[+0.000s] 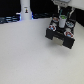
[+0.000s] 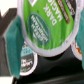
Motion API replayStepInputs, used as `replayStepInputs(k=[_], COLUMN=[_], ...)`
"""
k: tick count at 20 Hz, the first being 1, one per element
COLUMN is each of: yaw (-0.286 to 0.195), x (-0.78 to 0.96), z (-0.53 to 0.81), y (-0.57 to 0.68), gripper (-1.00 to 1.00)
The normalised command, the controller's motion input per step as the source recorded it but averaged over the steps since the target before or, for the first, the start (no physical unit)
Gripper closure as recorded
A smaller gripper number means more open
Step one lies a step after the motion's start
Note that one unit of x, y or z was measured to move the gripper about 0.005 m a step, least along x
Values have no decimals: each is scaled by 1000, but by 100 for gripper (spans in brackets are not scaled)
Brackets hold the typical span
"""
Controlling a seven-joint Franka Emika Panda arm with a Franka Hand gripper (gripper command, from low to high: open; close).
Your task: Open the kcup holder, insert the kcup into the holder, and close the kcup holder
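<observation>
The black kcup holder (image 1: 61,34) stands at the exterior view's right with its drawer pulled out, showing round slots with pods. My gripper (image 1: 63,17) hangs just above the open drawer, shut on the kcup (image 1: 63,21). In the wrist view the kcup (image 2: 50,20) fills the frame with its green "Dark Magic" lid, clamped between my teal fingers (image 2: 15,45). Under it lie the holder's black slots (image 2: 47,67), with a pod (image 2: 28,61) in one and another pod (image 2: 79,50) at the edge. Whether the slot directly under the kcup is free is hidden.
A taller white bottle-like object (image 1: 25,9) stands at the back towards the exterior view's left. Dark items line the back edge (image 1: 10,20). The white table (image 1: 25,55) spreads in front and to the left of the holder.
</observation>
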Motion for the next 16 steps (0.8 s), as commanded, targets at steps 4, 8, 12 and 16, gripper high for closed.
replayStepInputs(k=[4, 8, 12, 16], yaw=[-4, 16, 44, 80], x=[149, 153, 192, 168], z=[-222, -284, -176, 112], y=[28, 65, 138, 180], gripper=[100, 100, 100, -100])
